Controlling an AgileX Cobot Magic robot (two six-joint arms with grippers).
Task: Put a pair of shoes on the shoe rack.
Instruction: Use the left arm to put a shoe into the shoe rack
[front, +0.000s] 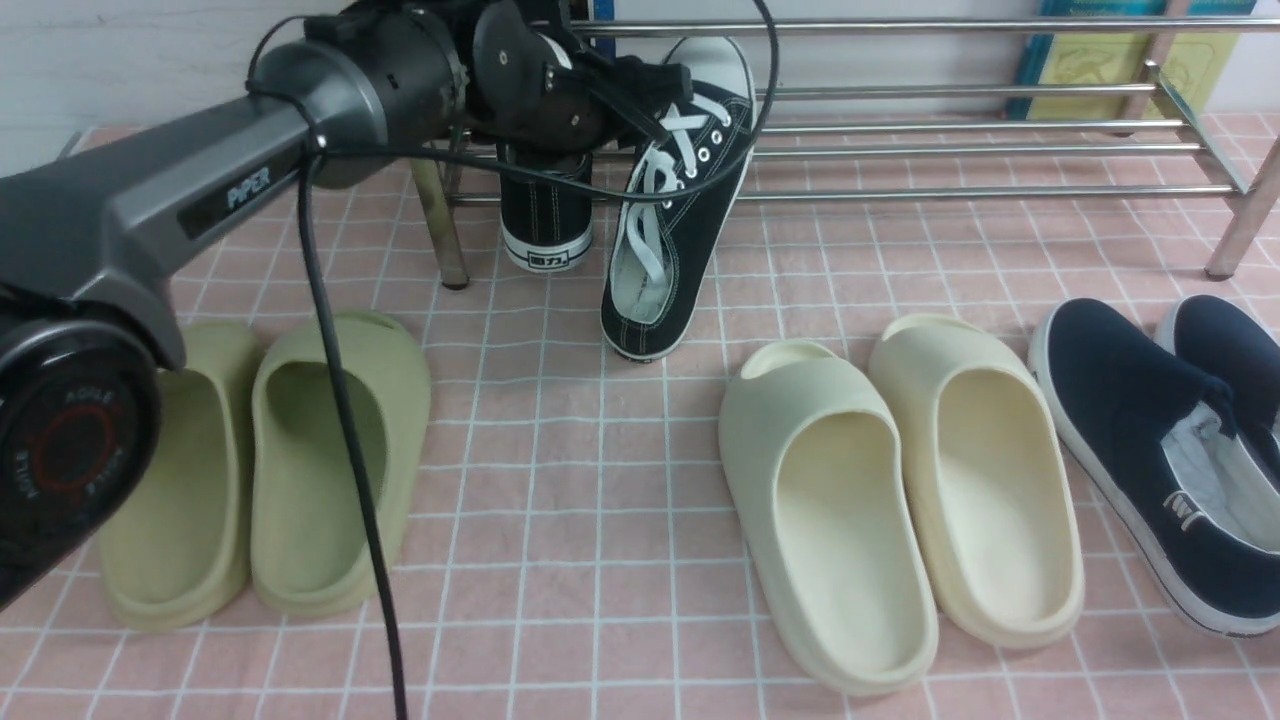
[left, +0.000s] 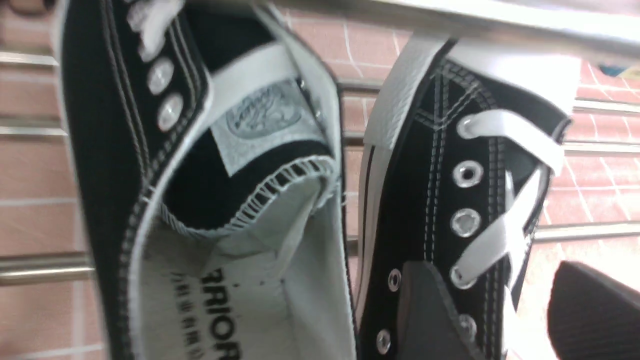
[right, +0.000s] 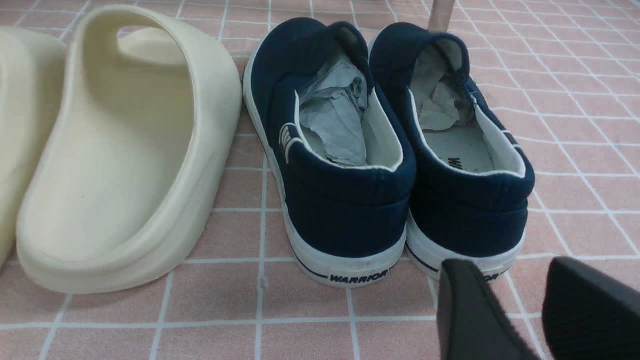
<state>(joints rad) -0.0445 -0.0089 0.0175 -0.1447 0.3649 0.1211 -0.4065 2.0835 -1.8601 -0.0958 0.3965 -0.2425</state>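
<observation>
Askew, sneaker (front: 690, 235) against rack (front: 1000, 151) edge, left tool (left: 495, 272) parted

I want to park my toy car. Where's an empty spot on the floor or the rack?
Bare floor lies between the green slippers and the cream slippers. The bars of the shoe rack right of the black sneakers are bare too. Crowded: the rack's left end, with the sneakers and the left hand.
</observation>
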